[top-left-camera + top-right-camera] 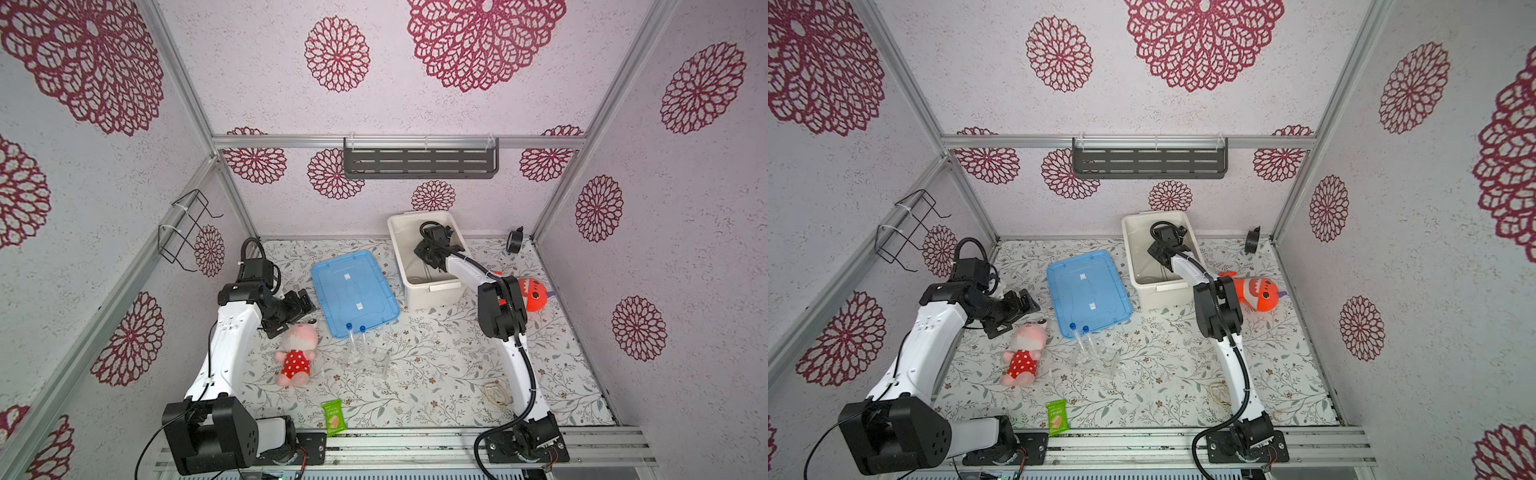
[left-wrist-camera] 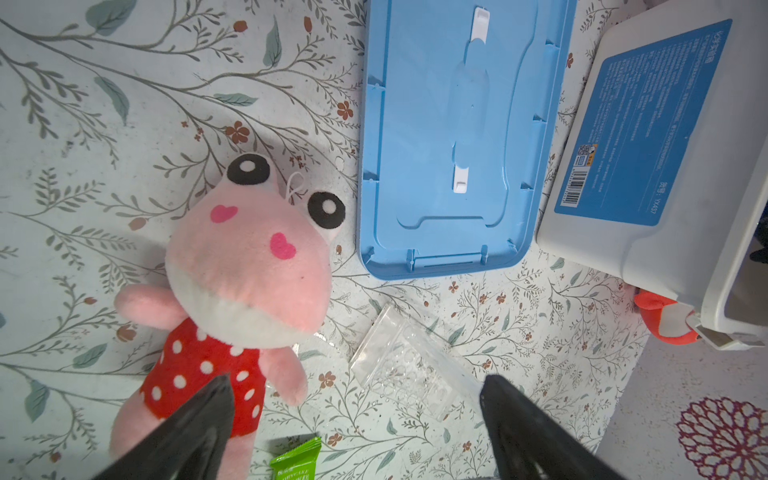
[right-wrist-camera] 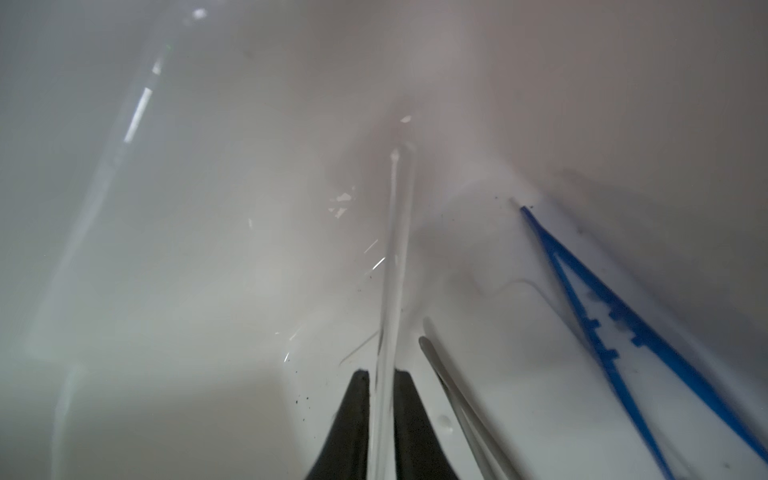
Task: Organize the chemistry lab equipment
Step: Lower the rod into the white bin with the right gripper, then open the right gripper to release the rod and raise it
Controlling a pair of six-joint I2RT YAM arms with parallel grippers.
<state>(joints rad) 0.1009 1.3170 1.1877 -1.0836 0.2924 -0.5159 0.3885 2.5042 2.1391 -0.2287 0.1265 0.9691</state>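
Inside the bin [image 1: 432, 297], the right hand [image 3: 381, 372] stands narrow about a rod [image 3: 392, 249], grip unclear; over the counter [image 2: 104, 166], the left hand [image 2: 357, 379] gapes wide, empty.

Two capped tubes [image 1: 349, 327], two plush toys [image 1: 297, 351]

In the left wrist view, a blue label [image 2: 648, 120] sits on the outer side wall of the white storage box [image 2: 602, 245]. It carries rows of small white Chinese print, too fine to read. It also has a QR code [image 2: 585, 150] and a barcode [image 2: 575, 183] whose digits cannot be made out. An item code [image 2: 658, 199] near one end reads "YX437". The green snack packet [image 2: 296, 459] shows white Chinese characters above Latin capitals that may end in "CAKE", partly cut off by the frame edge. In both top views its print is too small to read.
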